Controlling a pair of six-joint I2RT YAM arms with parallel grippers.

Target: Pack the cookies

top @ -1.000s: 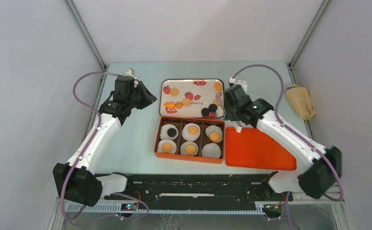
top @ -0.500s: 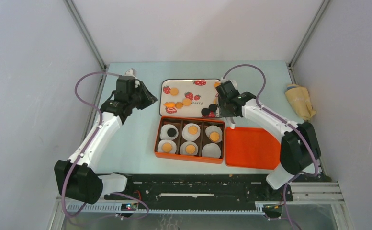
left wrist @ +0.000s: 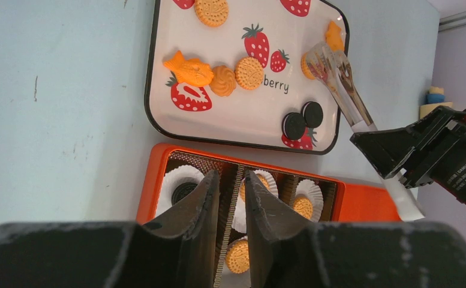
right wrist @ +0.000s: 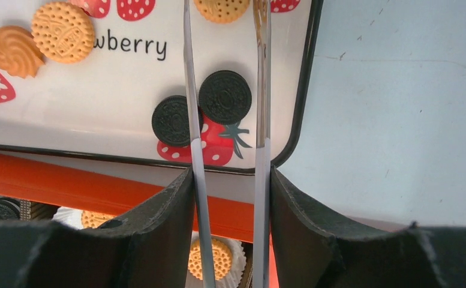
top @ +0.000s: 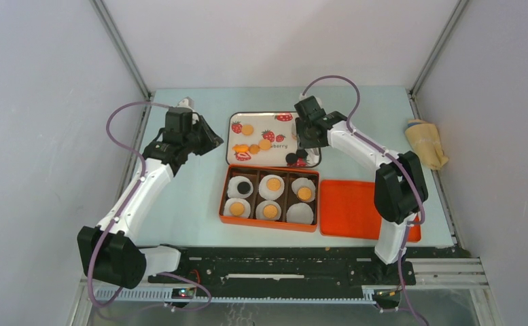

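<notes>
While the right tool (right wrist: pixel 230 175) clamps tongs (right wrist: pixel 260 90), their tines seemingly straddle a cookie (right wrist: pixel 221 9).

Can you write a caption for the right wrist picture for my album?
The right gripper holds tongs reaching over two black cookies on the strawberry tray.

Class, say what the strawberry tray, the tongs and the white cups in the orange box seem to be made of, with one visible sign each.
Tray: glossy printed metal or melamine, cannot tell; dark raised rim.
Tongs: metal, probably; the shiny tines mirror their surroundings.
Cups: thin white paper; pleated, fluted walls.
</notes>
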